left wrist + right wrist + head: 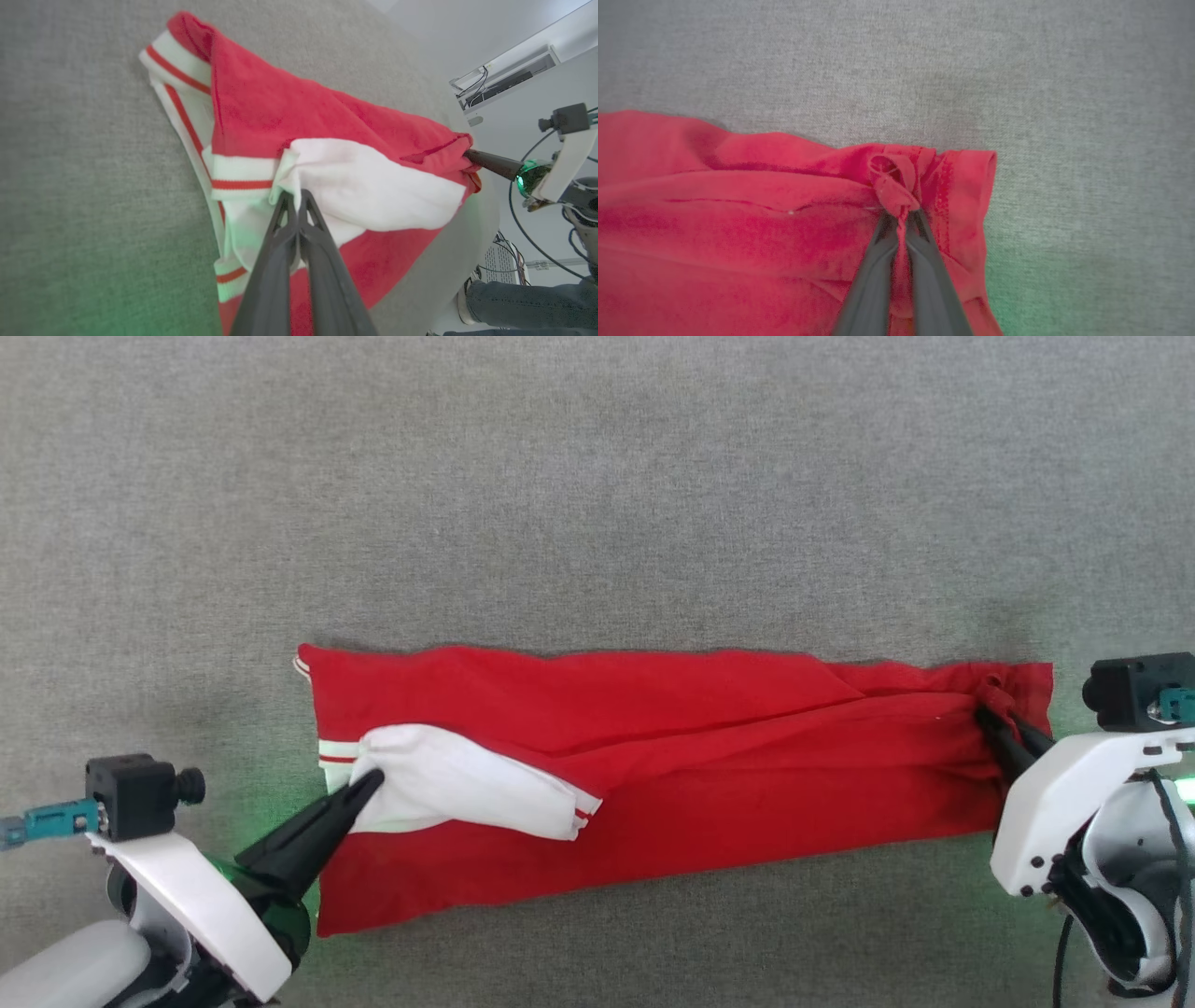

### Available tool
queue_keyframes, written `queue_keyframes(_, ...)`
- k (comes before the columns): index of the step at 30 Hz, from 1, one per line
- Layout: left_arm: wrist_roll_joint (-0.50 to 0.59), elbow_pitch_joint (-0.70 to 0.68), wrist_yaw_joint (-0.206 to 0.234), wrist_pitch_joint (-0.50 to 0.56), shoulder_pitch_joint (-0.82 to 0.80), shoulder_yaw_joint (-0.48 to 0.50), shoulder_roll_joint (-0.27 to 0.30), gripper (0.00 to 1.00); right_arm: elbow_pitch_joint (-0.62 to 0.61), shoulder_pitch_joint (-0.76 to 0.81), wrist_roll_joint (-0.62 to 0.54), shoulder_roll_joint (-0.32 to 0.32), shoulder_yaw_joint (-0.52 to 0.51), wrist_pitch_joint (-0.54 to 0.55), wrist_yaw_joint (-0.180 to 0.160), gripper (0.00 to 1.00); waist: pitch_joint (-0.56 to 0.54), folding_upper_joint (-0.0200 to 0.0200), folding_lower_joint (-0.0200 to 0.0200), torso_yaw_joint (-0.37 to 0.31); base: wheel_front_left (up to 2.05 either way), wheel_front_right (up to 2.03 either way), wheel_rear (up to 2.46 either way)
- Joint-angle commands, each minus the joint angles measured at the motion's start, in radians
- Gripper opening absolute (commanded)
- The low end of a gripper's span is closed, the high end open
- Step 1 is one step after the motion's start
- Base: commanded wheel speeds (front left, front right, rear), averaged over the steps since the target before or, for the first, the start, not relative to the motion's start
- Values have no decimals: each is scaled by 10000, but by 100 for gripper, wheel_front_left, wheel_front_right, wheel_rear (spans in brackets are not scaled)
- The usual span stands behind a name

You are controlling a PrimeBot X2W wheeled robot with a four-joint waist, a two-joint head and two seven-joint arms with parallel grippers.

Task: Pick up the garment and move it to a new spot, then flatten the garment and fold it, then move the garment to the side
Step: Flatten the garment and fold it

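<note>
The garment (pixel 672 775) lies folded into a long red band across the middle of the grey fabric surface (pixel 597 476), running left to right in the head view. A white sleeve (pixel 467 784) with striped trim rests on top near the left end. The left gripper (pixel 373 779) has its fingers pressed together at the sleeve's edge. It appears to pinch the white cloth, though a fold hides the contact. The right gripper (pixel 985 717) is clamped on a bunch of red cloth at the right-hand hem. A person's trouser leg (pixel 528 298) shows beyond the surface edge.
</note>
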Motion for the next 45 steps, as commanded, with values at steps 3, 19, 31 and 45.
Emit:
queue_keyframes(3, 415, 144, 21, -49, 235, 391, -205, 100, -32, 74, 186, 27, -271, -29, -6, 100, -215, 0, 0, 41, 0, 0, 0)
queue_keyframes(19, 3967, 1989, 21, -51, 2522, 4505, -3240, 100, 1096, 460, 1009, -173, -1679, 1437, -4, 100, -1224, 0, 0, 1223, 0, 0, 0)
queue_keyframes(31, 8271, 1931, 21, -51, 3594, 7664, -5305, 100, 2162, 301, 971, -52, -2035, 1940, -4, 86, -1560, 0, 0, 1714, 0, 0, 0)
queue_keyframes(45, 9589, 1350, 23, -51, 3948, 8622, -5739, 100, 2173, -202, 961, 86, -3056, 1506, -32, 0, -1479, 0, 0, 1394, 0, 0, 0)
